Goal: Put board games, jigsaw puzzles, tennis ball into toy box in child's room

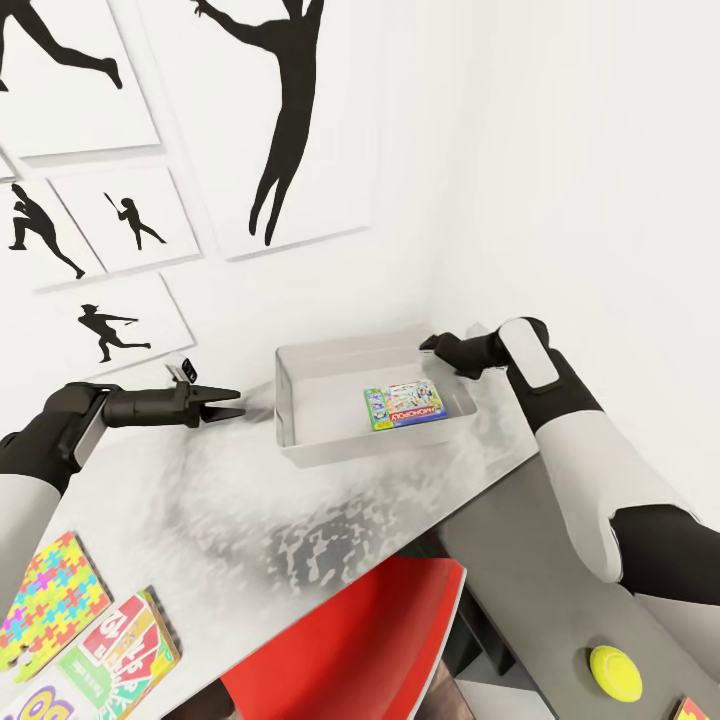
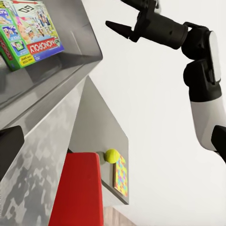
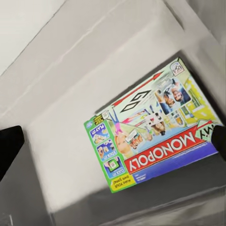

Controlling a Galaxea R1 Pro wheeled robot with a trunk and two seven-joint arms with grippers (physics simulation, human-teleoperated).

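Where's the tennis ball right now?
In the head view the tennis ball sits low on the right, on the darker, lower table section, beneath the right arm and well away from the toy box.

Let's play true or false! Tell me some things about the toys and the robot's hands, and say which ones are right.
1. The Monopoly game lies inside the toy box. True.
2. The tennis ball is in the toy box. False: it sits on the lower dark grey section.
3. The left gripper holds a puzzle. False: it is open and empty.
4. A jigsaw puzzle lies on the table. True.
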